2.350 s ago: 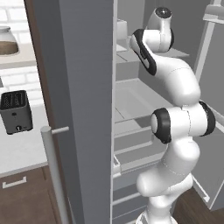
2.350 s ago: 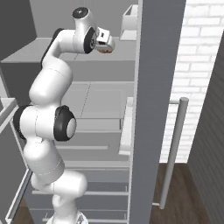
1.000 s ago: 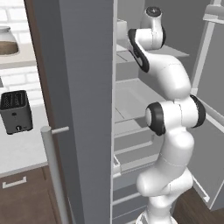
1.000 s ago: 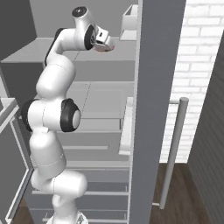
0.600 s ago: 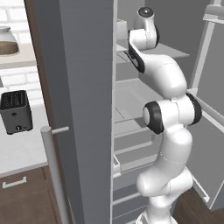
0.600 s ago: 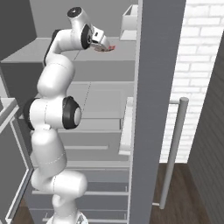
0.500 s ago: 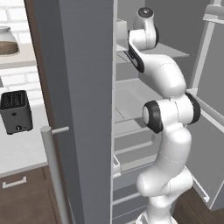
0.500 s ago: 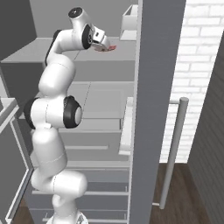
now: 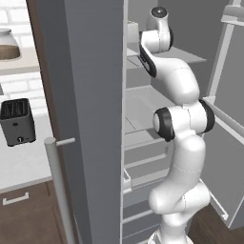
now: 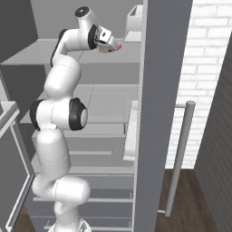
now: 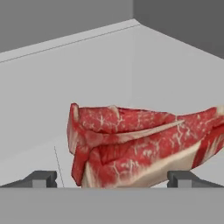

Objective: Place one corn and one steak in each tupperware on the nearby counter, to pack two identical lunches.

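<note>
A: Our end effector (image 11: 111, 177) is spread wide, tips on either side of the steak (image 11: 140, 146) on the upper fridge shelf (image 10: 54, 52). We think we should sink lower before squeezing.

B: Agreed. Centre on the thick part. We see no tupperware from here, so their contents we can't tell.

- Steak (image 11: 140, 146) is showing deep red with white marbling and pale cream fat edges.
- Shelf (image 11: 65, 87) is appearing plain light grey.
- Arm (image 9: 183, 143) is presenting white with dark joints.
- Toaster (image 9: 18, 122) is showing dark grey.
- Wall (image 10: 204, 54) is showing white brick.
</note>
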### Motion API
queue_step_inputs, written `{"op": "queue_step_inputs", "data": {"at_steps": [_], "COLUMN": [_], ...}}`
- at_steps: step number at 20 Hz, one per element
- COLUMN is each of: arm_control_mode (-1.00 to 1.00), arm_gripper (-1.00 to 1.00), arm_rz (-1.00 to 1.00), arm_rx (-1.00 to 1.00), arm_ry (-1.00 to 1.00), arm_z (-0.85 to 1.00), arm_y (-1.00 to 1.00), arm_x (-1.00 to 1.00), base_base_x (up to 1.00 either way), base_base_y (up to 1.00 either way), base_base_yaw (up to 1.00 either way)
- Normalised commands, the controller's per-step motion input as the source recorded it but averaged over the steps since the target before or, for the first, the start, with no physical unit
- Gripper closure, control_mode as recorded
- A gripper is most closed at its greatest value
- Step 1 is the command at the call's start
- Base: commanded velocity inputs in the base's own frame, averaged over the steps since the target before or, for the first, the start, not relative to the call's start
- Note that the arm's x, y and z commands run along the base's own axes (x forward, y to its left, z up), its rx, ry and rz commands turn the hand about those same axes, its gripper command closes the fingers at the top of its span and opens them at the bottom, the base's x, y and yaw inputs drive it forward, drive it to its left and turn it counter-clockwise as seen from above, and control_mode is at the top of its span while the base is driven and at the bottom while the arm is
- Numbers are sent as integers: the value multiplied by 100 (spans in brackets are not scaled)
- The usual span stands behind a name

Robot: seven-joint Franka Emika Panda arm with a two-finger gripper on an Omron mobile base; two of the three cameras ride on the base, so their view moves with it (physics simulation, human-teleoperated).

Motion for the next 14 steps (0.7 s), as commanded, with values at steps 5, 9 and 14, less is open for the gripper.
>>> {"op": "queue_step_inputs", "data": {"at_steps": [5,9,14], "arm_control_mode": [-100,-100,-100], "arm_gripper": [-100,-100,-100], "arm_rz": [-1,0,0], "arm_rx": [0,0,0], "arm_ry": [3,4,1], "arm_z": [-9,-9,0], "arm_y": [-12,2,13], "arm_x": [0,4,30], "base_base_x": [0,0,0], "base_base_y": [0,0,0], "base_base_yaw": [0,0,0]}}
